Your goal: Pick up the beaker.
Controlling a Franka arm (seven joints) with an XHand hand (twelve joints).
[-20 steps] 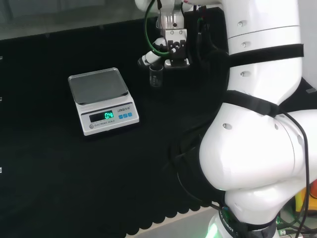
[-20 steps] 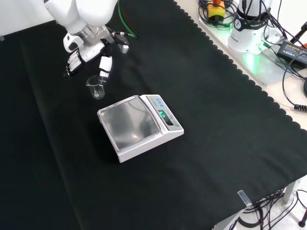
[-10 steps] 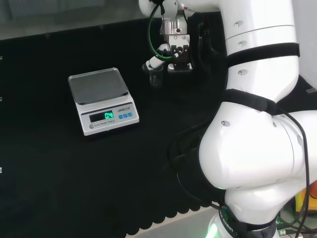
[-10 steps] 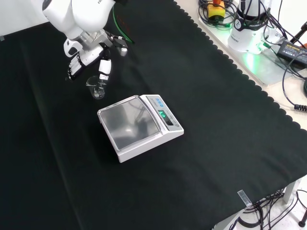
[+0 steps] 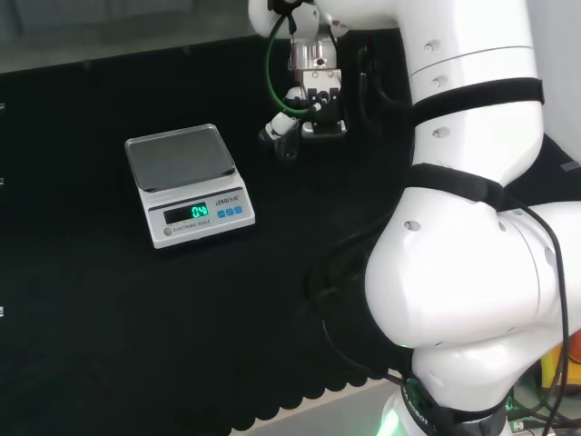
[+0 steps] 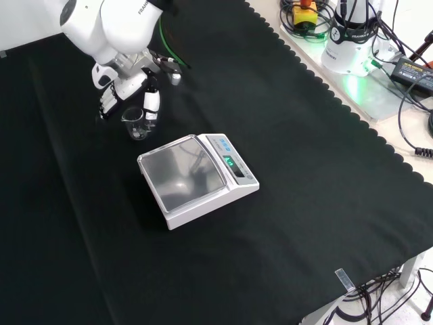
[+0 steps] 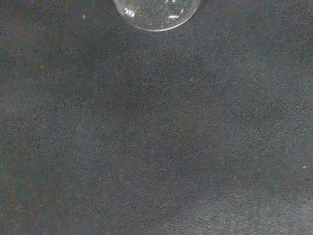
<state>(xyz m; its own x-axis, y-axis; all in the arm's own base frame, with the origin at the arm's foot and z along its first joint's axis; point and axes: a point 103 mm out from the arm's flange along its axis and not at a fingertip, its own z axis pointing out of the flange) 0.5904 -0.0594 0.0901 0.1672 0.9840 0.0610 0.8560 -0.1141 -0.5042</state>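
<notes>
Beaker (image 6: 137, 123): clear glass, upright on the black table (image 6: 304, 169), just beyond the far left corner of the scale (image 6: 196, 177) in the front view. Hand (image 6: 128, 91): set around the beaker, fingers on either side, apparently not yet closed on it. Beaker base also showed at the wrist view's edge (image 7: 156, 12).

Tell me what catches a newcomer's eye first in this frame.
The big white arm at the head view's right dominates. In the front view the white scale with its green display sits mid-cloth, and just beyond it the hand hangs over a small clear beaker standing on the black cloth.
</notes>
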